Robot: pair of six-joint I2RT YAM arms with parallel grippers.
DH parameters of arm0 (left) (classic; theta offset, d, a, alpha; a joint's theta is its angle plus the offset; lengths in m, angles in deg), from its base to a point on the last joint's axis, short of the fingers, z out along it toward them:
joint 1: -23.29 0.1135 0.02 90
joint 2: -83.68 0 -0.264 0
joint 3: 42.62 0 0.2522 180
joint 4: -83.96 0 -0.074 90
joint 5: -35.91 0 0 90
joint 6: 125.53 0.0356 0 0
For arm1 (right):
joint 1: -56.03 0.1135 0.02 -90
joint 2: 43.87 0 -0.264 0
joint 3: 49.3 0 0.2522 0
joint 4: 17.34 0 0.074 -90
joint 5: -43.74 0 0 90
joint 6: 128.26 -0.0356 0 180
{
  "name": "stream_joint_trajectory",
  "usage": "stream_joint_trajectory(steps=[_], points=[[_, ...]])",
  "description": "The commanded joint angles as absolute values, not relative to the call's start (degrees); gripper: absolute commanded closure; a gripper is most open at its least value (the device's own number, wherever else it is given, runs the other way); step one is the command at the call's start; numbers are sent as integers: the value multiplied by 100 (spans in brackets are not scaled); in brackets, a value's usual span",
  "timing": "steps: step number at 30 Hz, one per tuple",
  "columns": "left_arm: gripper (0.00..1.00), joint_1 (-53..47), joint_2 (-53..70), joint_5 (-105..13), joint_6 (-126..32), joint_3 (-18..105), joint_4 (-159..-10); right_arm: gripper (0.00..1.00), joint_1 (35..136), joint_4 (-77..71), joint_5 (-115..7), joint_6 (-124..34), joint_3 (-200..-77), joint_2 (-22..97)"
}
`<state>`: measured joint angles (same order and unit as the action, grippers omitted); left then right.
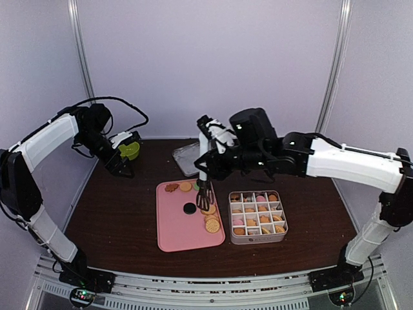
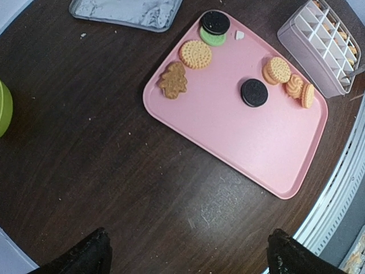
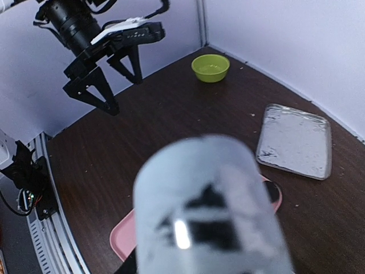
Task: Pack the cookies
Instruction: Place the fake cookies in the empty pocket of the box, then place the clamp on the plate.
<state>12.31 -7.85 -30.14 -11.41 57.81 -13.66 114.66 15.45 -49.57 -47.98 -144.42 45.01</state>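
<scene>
Nearest, a pink tray (image 1: 174, 232) is seen mid-table, with a divided box (image 1: 258, 240) just beside it on the right. Most box cells are already filled. Loose cookies (image 1: 211, 224) are left on the tray: a golden cluster along its right edge, one black cookie (image 1: 189, 208) in the middle, and a few more at the far edge, including a brown gingerbread-man-shaped one.

Tongs (image 1: 202, 174) are grasped by the right claw (image 1: 210, 147), with the long axis running far to near and the tips pointed down. The tips are placed over the tray's right side, at the far end of the golden cluster, with the black cookie just to their near left. Whether a cookie is pinched in the tips cannot be told. The box lies right of the tips, so a short rightward carry is judged to be needed.

Farther left, the left claw (image 1: 121, 166) is held released, fingers wide, well apart from the tray. The right arm is the nearer one.

At the far side, a foil tray (image 1: 186, 158) and a green bowl (image 1: 130, 151) are seen.
</scene>
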Motion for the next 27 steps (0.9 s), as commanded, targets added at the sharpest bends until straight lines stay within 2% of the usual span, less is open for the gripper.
stream_joint_trajectory(steps=[1,6,14,27], points=[[2,1392,-503,-3079,-1117,5483,-1540,65,11692,2472,-5406,-4871,-15712,5780],[2,1658,-415,-3061,-1110,5301,-1563,64,11826,2811,-5395,-4779,-16665,6996],[2,1715,-349,-3040,-1127,5203,-1599,62,11869,2674,-5422,-4839,-17568,8119],[2,1721,-598,-3343,-1584,5648,-1616,59,11879,2124,-5862,-5066,-18038,9018]])
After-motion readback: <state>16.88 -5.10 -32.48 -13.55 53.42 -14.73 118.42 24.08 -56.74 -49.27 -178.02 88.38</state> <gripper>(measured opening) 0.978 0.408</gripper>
